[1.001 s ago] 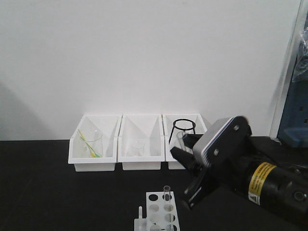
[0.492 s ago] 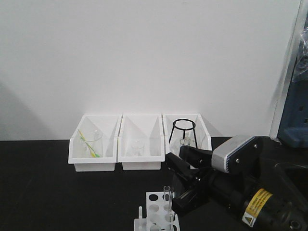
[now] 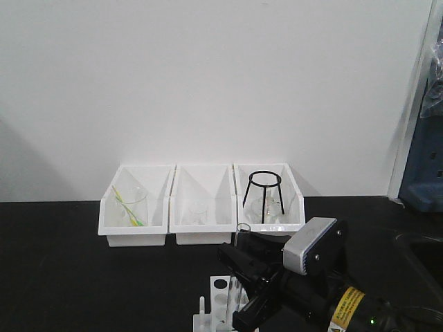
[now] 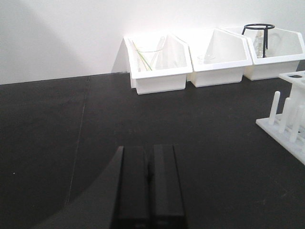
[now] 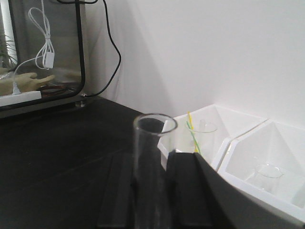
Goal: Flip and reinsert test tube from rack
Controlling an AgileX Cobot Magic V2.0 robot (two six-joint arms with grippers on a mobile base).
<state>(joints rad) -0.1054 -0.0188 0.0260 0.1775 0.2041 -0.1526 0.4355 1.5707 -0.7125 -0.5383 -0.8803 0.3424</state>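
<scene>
The clear test tube (image 3: 243,232) stands upright between the black fingers of my right gripper (image 3: 242,261), its rimmed mouth up and well above the white rack (image 3: 216,296) at the bottom edge. In the right wrist view the tube (image 5: 153,138) sits between both fingers, and the right gripper (image 5: 150,160) is shut on it. My left gripper (image 4: 148,150) is shut and empty, low over the black table, left of the rack (image 4: 291,112) with its short pegs. I cannot make out a second tube.
Three white bins stand along the back wall. The left bin (image 3: 135,232) holds a beaker with yellow-green sticks. The middle bin (image 3: 202,232) holds a small beaker. The right bin (image 3: 294,207) holds a black wire tripod. Blue equipment (image 3: 423,187) stands at the far right.
My right gripper has come down and left with the tube, still shut on it. The tube's mouth now stands lower than before.
</scene>
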